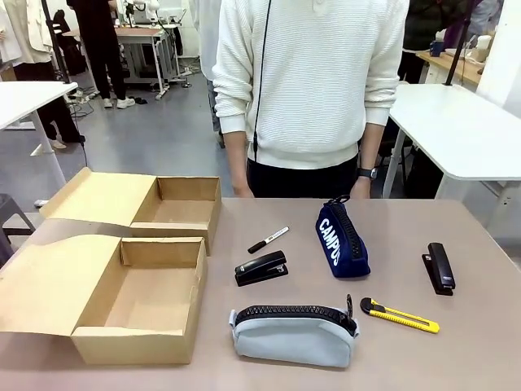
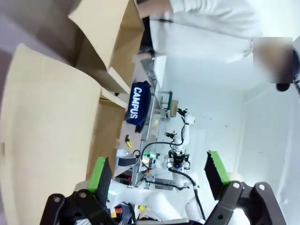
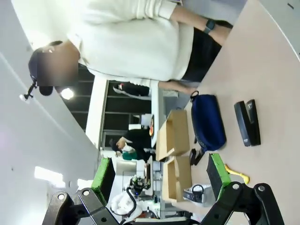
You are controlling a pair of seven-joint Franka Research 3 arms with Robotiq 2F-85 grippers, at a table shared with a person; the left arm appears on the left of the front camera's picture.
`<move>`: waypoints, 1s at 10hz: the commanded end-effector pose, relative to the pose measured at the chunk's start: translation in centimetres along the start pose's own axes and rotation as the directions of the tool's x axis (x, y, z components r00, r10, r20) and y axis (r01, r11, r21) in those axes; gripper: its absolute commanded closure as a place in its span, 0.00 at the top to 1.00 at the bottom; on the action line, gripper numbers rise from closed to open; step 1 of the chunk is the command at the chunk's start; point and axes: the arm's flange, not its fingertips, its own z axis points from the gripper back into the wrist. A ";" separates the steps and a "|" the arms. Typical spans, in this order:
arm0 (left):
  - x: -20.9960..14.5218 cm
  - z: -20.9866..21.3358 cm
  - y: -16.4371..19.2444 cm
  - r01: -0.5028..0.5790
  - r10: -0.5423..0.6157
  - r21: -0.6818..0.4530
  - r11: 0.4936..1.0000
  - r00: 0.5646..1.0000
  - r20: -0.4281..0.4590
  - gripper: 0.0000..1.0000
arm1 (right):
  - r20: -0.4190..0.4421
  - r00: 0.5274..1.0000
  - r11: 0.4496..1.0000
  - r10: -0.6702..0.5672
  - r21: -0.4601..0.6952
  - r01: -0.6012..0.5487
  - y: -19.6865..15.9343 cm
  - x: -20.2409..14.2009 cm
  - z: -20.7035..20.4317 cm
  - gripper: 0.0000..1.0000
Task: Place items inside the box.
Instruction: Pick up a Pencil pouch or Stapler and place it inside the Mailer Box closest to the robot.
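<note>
Two open cardboard boxes stand at the table's left, a near box [image 1: 138, 301] and a far box [image 1: 175, 208], both with nothing inside. To their right lie a black marker pen [image 1: 268, 239], a black stapler [image 1: 261, 268], the navy CAMPUS pouch [image 1: 342, 240], a second black stapler [image 1: 440, 268], the yellow utility knife [image 1: 399, 315] and the pale grey pouch [image 1: 293, 334]. My left gripper [image 2: 158, 173] is open in the air, with box cardboard [image 2: 47, 122] and the CAMPUS pouch [image 2: 138, 105] beyond it. My right gripper [image 3: 161, 172] is open too, well back from the navy pouch [image 3: 207, 122] and stapler [image 3: 247, 123].
A person in a white sweater [image 1: 309, 81] stands at the far edge of the table, hands down behind it. The near box's lid flap [image 1: 41, 281] lies spread to the left. Other white tables [image 1: 464, 130] stand behind.
</note>
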 end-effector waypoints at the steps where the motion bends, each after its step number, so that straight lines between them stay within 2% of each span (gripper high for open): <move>1: -1.7 1.0 -2.4 0.154 -0.149 0.081 0.985 0.987 -0.063 1.00 | -0.093 0.994 0.998 0.053 -0.028 -0.055 1.6 -1.2 -0.8 1.00; 5: -1.7 1.0 -2.4 0.154 -0.149 0.081 0.985 0.987 -0.063 1.00 | -0.093 0.994 0.998 0.053 -0.028 -0.055 1.6 -1.2 -0.8 1.00; 6: -1.7 1.0 -2.4 0.154 -0.149 0.081 0.985 0.987 -0.063 1.00 | -0.113 0.993 0.999 0.015 -0.048 -0.021 1.4 -1.4 -1.2 1.00; 7: -1.7 1.0 -2.4 0.154 -0.149 0.081 0.985 0.987 -0.063 1.00 | -0.208 0.973 0.995 0.102 -0.003 -0.104 1.9 -2.0 -2.2 1.00; 8: -1.7 1.0 -2.4 0.154 -0.149 0.081 0.985 0.987 -0.063 1.00 | -0.298 0.929 0.973 0.221 0.008 -0.229 2.9 -3.2 -4.7 1.00; 9: -1.7 1.0 -2.4 0.154 -0.149 0.081 0.985 0.987 -0.063 1.00 | -0.385 0.858 0.934 0.341 0.031 -0.357 4.3 -5.4 -9.1 1.00; 10: -1.7 1.0 -2.4 0.154 -0.149 0.081 0.985 0.987 -0.063 1.00 | -0.483 0.767 0.895 0.423 0.092 -0.436 5.7 -7.4 -13.4 1.00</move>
